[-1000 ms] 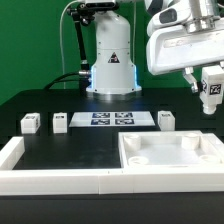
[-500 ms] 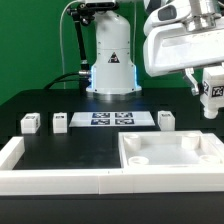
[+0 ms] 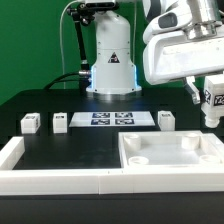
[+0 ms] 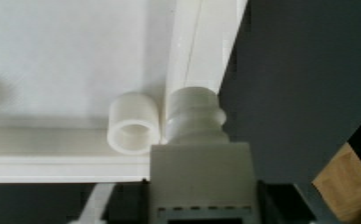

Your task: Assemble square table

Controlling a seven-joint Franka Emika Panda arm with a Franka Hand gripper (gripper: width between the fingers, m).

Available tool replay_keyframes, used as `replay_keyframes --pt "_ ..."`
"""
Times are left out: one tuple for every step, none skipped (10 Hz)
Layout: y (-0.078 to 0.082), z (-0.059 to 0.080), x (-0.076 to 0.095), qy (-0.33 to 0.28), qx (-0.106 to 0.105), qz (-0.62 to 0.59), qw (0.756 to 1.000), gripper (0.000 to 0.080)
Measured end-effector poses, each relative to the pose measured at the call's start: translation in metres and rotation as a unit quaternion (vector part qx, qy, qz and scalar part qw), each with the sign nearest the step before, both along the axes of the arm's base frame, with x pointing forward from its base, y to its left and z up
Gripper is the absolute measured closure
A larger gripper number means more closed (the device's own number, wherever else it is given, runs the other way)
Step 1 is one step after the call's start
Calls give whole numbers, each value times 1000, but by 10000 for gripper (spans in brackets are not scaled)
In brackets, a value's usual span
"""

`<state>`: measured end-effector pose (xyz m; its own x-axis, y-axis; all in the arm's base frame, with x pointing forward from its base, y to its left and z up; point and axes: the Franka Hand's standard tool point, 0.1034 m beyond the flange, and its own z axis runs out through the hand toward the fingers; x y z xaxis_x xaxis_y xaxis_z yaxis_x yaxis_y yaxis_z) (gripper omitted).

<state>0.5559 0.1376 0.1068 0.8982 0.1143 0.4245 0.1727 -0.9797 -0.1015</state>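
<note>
The square table top (image 3: 170, 160), a white tray-like slab with raised corners, lies at the front on the exterior view's right. Above its far right corner my gripper (image 3: 207, 93) is shut on a white tagged leg post (image 3: 215, 102), which hangs upright. In the wrist view the leg post (image 4: 198, 150) runs out from between my dark fingers (image 4: 276, 195), and its narrower end sits beside a round corner socket (image 4: 138, 122) of the table top (image 4: 70, 60). Whether the end touches the slab I cannot tell.
Three more leg posts (image 3: 30, 123) (image 3: 60, 122) (image 3: 166, 120) stand on the black table either side of the marker board (image 3: 110, 119). A long low white wall (image 3: 40, 178) borders the front and left. The robot base (image 3: 110, 60) rises at the back.
My gripper with the leg post has shifted slightly down. Everything else stays put.
</note>
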Motion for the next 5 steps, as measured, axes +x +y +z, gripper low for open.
replay_keyframes --pt "0 0 0 0 0 0 1000 509" --pt "0 -1 1 0 0 1 1000 509" --pt "-1 -2 7 -3 -1 5 1000 509" --pt "-1 1 18 -9 -1 6 1000 509" --pt "-3 2 25 -19 -3 10 1000 509"
